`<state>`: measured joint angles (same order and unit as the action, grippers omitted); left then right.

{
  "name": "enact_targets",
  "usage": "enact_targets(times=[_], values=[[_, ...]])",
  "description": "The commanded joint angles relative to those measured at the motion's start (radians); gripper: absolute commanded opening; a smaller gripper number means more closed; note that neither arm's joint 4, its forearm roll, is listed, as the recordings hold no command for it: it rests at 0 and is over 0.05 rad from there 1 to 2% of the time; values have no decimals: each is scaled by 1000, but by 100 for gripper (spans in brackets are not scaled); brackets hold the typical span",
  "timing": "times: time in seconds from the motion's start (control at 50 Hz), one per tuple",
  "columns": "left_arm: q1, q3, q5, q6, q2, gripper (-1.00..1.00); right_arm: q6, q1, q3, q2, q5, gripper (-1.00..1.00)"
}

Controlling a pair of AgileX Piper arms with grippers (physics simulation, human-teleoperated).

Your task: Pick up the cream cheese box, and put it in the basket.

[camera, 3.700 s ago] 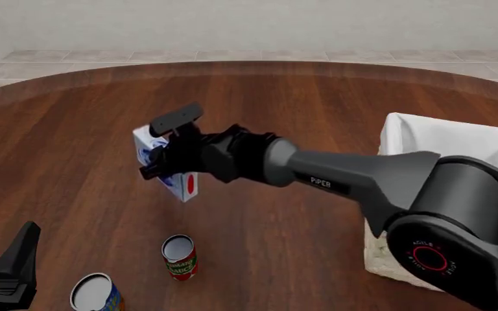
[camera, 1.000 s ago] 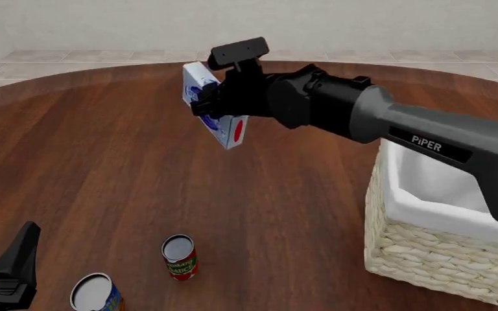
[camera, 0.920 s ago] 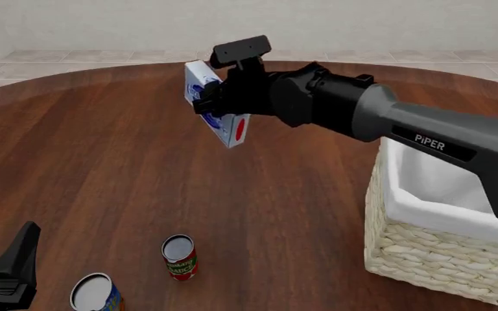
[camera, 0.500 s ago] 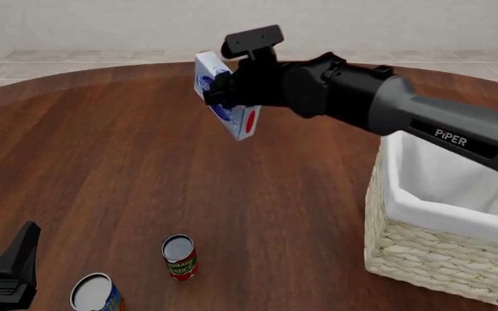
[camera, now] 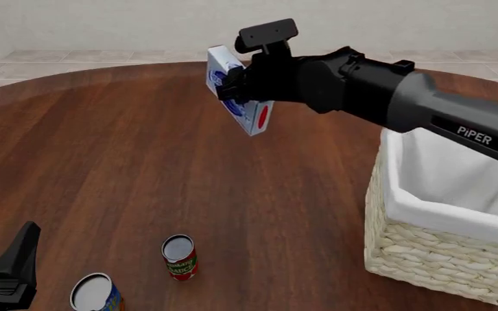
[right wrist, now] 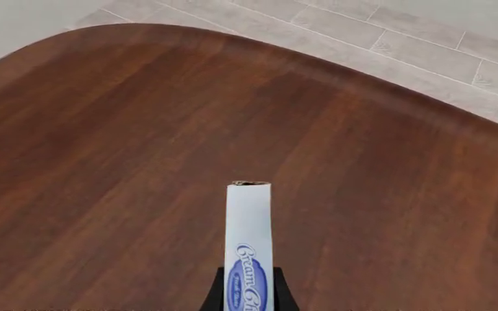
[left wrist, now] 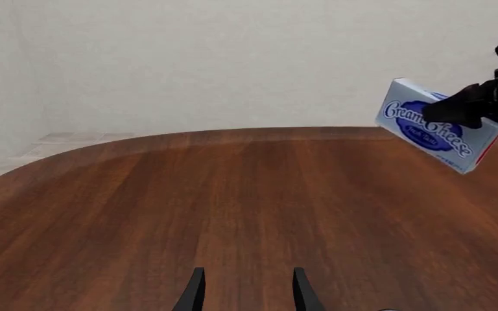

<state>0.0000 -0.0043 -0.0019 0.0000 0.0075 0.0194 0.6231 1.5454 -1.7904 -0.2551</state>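
Round table [camera: 102,149] of dark reddish-brown wood planks, curved far edge set against pale floor tiles. Near the front-left edge, two upright cans close together: a red-labelled can [camera: 179,257] and, just to its left at the frame's lower border, a blue-labelled can [camera: 94,293], partly cut off. At the right side, a woven wicker basket [camera: 422,259] with a white cloth liner folded over the rim, resting on the wood well apart from the cans.

The gripper [right wrist: 249,295] clamps the cream cheese box [right wrist: 249,249] above the table [right wrist: 102,162].
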Motion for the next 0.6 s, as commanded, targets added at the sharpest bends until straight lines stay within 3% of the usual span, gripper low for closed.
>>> enact_targets(times=[0.02, 0.6], values=[[0, 0, 0, 0, 0, 100, -2, -14, -34, 45, 14, -100], [0, 0, 0, 0, 0, 100, -28, -26, -108, 146, 35, -100]])
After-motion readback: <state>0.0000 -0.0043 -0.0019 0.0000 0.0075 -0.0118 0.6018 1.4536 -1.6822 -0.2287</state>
